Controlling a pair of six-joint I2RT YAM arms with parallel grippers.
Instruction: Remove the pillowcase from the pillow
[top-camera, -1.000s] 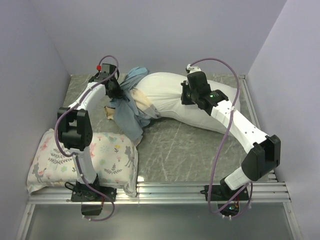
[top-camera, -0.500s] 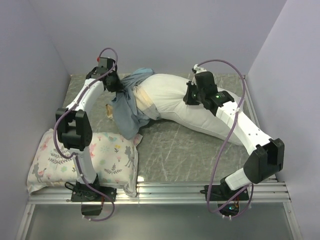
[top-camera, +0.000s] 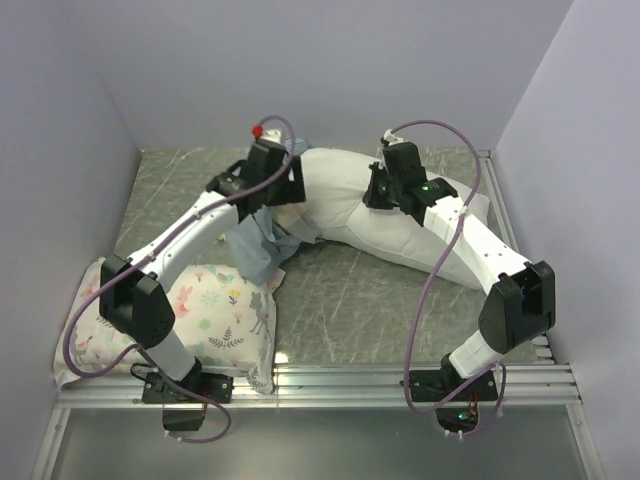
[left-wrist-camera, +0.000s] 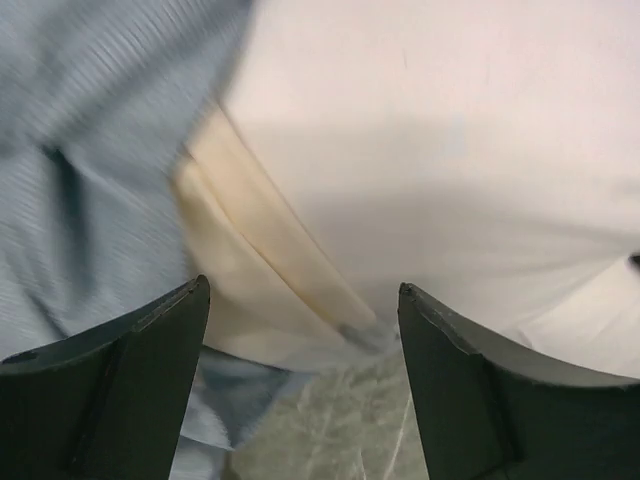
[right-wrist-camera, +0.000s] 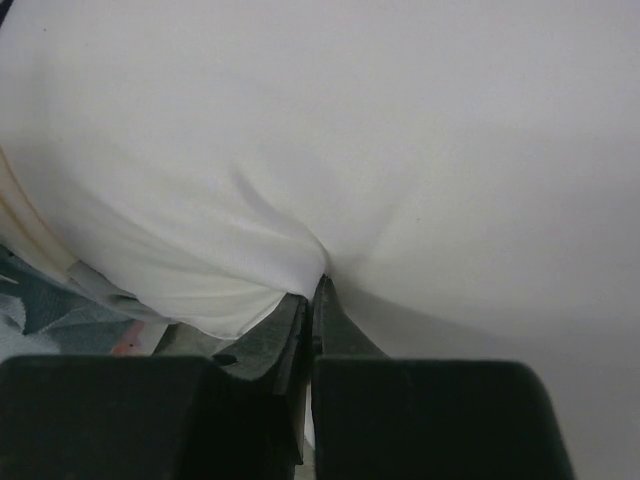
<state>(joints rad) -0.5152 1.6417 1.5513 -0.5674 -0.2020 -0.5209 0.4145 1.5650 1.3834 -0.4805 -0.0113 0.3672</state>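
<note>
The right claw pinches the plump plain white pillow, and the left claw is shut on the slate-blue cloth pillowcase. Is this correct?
Not quite. The left claw is open: the left wrist view shows its fingers apart, not gripping the slate-blue cloth pillowcase. The right claw does pinch the plump plain white pillow.

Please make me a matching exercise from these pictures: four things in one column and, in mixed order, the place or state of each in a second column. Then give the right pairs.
Column one
1. left end effector
2. right end effector
3. pillowcase
4. printed pillow

Column two
A. lies at the near left corner of the table
B. shut, pinching the cloth of the white pillow
C. bunched at the white pillow's left end
D. open, holding nothing

Right pairs: 1-D, 2-B, 3-C, 4-A.
</note>
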